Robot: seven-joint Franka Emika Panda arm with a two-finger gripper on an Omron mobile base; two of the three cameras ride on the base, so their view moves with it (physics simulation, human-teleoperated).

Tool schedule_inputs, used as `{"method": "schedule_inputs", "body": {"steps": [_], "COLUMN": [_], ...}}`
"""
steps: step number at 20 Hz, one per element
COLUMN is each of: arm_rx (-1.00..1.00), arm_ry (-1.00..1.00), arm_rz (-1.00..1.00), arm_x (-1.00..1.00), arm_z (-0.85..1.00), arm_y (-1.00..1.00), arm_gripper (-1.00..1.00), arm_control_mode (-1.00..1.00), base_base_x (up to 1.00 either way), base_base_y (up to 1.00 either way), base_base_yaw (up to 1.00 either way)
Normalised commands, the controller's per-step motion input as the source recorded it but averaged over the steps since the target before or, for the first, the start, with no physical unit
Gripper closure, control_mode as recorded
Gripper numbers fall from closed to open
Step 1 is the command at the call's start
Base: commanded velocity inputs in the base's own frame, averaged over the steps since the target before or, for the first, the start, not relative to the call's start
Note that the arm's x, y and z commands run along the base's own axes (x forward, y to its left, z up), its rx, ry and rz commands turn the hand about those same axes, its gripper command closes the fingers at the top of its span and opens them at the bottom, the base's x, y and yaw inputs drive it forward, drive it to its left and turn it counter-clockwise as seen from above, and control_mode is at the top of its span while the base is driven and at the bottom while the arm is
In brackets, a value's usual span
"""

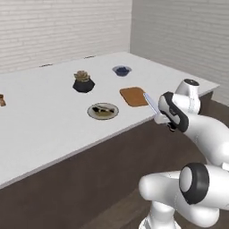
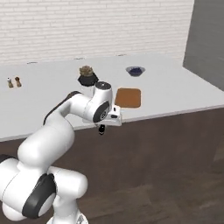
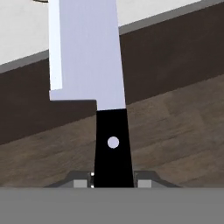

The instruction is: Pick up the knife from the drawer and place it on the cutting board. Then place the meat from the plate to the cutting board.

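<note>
Light: you get even, bright, diffuse render.
Shadows: faint under pot (image 1: 83,83) and plate (image 1: 103,111).
Sharpness: soft, low-resolution; no glare.

White brick wall (image 1: 62,27), white counter (image 1: 40,125), wood floor (image 2: 175,197).

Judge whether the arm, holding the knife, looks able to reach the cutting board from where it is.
Probably yes: the knife already points toward the cutting board near the counter's edge, with nothing between them.
</note>
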Motion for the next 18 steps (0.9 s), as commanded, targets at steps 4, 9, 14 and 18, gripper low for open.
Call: {"method": "schedule_inputs", "body": {"steps": [4,9,14,18], "arm_rx": [0.00,0.00,0.00,0.00], "arm_ry": [0.00,0.00,0.00,0.00], "arm_rz": [0.00,0.00,0.00,0.00], "arm_x": [0.00,0.00,0.00,0.00], "arm_z": [0.00,0.00,0.00,0.00], "arm_y": [0.00,0.00,0.00,0.00], "arm_gripper": [1.00,1.00,1.00,1.00], "arm_control_mode": [1.00,1.00,1.00,1.00], "base_base_x": [-0.08,0.00,0.00,0.00], "base_base_y": [-0.36,-0.49,-0.99,-0.99], "base_base_yaw": [0.43,0.44,0.40,0.38]}}
